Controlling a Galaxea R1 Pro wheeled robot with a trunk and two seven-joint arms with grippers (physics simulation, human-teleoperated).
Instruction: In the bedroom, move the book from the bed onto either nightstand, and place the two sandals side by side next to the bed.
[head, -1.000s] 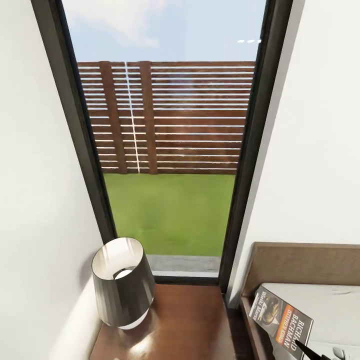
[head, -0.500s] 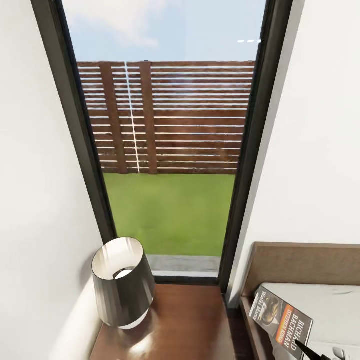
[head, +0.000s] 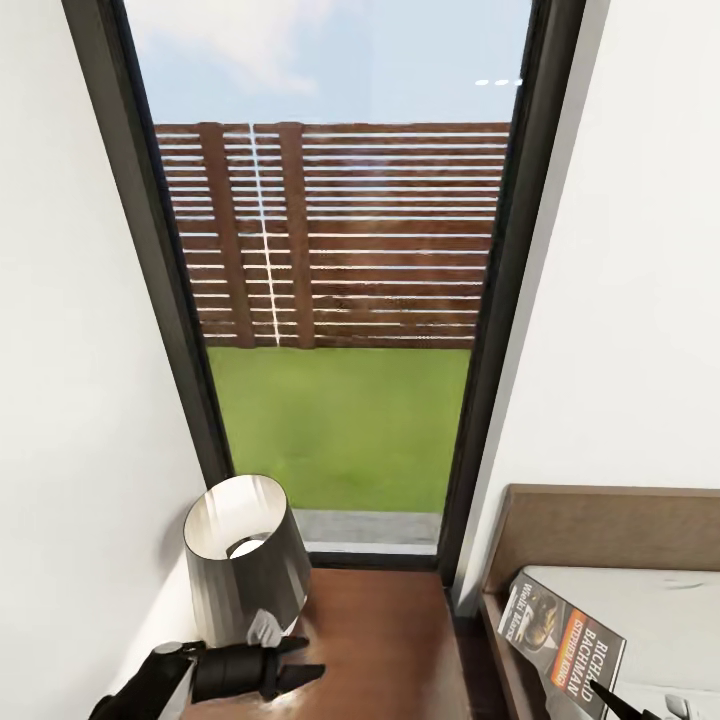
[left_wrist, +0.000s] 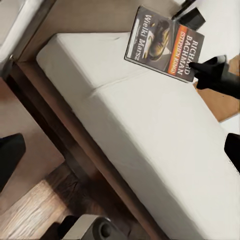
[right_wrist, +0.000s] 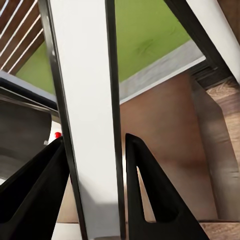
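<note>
The book (head: 565, 640), dark with an orange band, hangs tilted over the bed's corner near the headboard (head: 600, 525). My right gripper (head: 610, 700) is shut on its lower edge. In the right wrist view the two black fingers (right_wrist: 150, 195) of the right gripper (right_wrist: 95, 140) clamp the book (right_wrist: 85, 125), seen edge-on. The left wrist view shows the book (left_wrist: 162, 42) above the pale mattress (left_wrist: 150, 130), with the right gripper (left_wrist: 210, 75) on it. My left gripper (head: 290, 662) hovers open over the nightstand (head: 380, 640), in front of the lamp. The sandals are out of view.
A dark-shaded lamp (head: 245, 560) stands on the nightstand's left half, leaving its right half bare. Behind it is a tall window (head: 340, 300) onto grass and a fence. White walls close in on both sides. The dark bed frame (left_wrist: 65, 135) borders wood-plank floor (left_wrist: 30, 210).
My left arm has come into the head view at the bottom left, reaching over the nightstand by the lamp. The book and right gripper have not moved.
</note>
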